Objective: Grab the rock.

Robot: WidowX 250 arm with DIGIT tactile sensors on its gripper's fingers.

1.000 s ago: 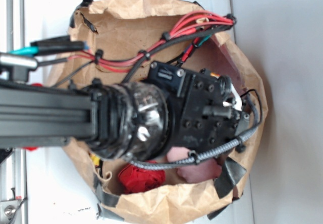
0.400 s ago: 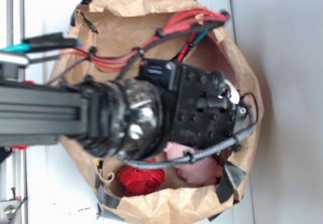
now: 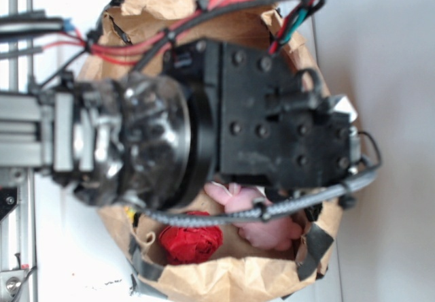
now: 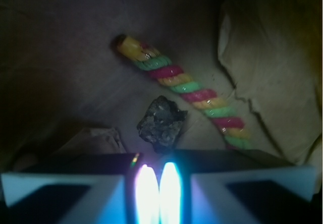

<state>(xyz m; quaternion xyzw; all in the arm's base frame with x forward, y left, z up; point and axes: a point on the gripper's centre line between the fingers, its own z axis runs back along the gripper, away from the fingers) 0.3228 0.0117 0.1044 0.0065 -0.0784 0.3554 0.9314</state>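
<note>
Wrist view shows the pincer (image 4: 159,193) pressed shut, empty; the rock (image 4: 161,124) lies just ahead; spread wide, then descend.

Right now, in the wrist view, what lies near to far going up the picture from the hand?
Hand → rock → twisted multicoloured rope stick, running diagonally past the rock on the paper bag floor.
</note>
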